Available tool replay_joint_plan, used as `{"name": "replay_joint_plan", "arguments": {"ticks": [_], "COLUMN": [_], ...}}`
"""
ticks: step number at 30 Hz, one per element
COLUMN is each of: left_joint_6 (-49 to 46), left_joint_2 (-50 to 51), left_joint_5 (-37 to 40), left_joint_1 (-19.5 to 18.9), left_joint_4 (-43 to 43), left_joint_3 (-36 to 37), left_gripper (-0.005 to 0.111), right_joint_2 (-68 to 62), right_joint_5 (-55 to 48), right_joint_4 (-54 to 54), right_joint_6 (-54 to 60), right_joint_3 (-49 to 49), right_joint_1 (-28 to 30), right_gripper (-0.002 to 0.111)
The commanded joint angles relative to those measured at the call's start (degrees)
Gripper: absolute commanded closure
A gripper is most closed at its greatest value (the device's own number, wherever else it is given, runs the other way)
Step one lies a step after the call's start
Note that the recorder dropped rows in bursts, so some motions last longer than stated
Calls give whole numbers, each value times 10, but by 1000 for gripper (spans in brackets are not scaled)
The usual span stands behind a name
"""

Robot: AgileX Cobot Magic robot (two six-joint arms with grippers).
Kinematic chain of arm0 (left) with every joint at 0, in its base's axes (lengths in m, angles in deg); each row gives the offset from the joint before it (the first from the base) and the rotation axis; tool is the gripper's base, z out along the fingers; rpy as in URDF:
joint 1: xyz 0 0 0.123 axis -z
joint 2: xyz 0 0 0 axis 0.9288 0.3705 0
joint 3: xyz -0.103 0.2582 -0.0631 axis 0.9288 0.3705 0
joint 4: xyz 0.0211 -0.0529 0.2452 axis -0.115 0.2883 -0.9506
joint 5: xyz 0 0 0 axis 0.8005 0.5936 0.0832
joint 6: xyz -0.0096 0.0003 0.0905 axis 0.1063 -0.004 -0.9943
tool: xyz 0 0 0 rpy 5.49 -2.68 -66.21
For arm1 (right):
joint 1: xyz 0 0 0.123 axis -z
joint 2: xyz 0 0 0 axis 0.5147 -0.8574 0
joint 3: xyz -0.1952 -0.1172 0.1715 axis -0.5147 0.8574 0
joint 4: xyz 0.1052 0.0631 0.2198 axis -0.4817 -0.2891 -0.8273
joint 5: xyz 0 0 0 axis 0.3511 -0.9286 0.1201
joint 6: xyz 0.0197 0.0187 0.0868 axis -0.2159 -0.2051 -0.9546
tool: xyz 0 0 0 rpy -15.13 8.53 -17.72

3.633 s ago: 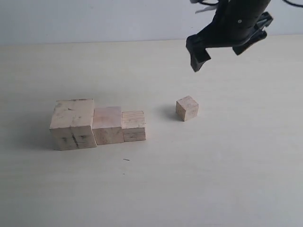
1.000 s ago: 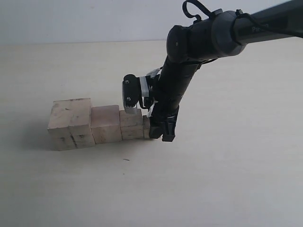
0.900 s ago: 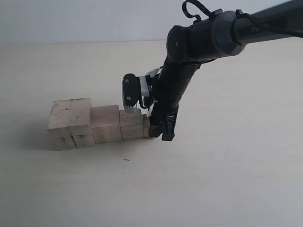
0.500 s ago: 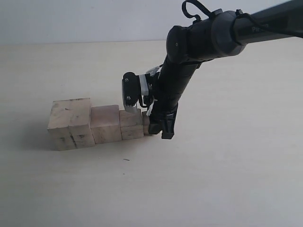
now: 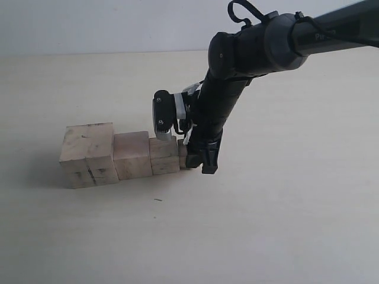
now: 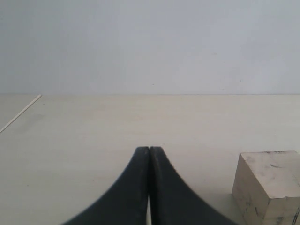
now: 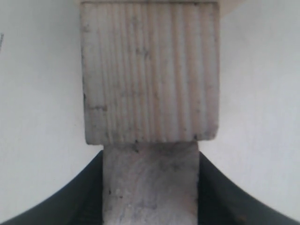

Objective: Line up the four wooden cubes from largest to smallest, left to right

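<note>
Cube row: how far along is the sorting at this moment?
Done: the largest cube, second cube and third cube sit touching, descending left to right. In hand: the right gripper holds the smallest cube against the third's right end. Left: release and retreat. The left gripper is shut, idle.

surface (image 5: 284,225): you have a pale cream, matte top | wall (image 5: 118,23): plain grey-white, meets the surface's far edge | fleck (image 5: 158,200): small dark mark you can see on the surface | line (image 6: 21,112): thin, pale, slanting across the surface in your left wrist view; what it is cannot be told
</note>
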Motion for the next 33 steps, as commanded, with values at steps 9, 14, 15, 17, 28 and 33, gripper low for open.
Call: {"name": "replay_joint_plan", "arguments": {"ticks": [9, 14, 15, 17, 28, 33], "left_joint_6": [0, 0, 0, 0, 0, 0], "left_joint_2": [-4, -4, -4, -4, -4, -4], "left_joint_5": [-1, -1, -1, -1, -1, -1], "left_joint_1": [-2, -2, -2, -2, -2, -2], "left_joint_4": [-2, -2, -2, -2, -2, -2], "left_joint_3": [-1, -1, -1, -1, -1, -1], "left_gripper": [107, 107, 107, 107, 107, 107], "right_joint_2": [13, 92, 116, 171, 527, 735], "right_joint_5": [8, -3, -13, -53, 17, 308], "right_joint_4": [-4, 7, 11, 37, 112, 129], "right_joint_6": [7, -88, -134, -266, -628, -668], "right_joint_3": [0, -9, -16, -44, 138, 457], "right_joint_1": [-1, -1, -1, -1, 2, 2], "right_gripper": [19, 6, 6, 6, 82, 108]}}
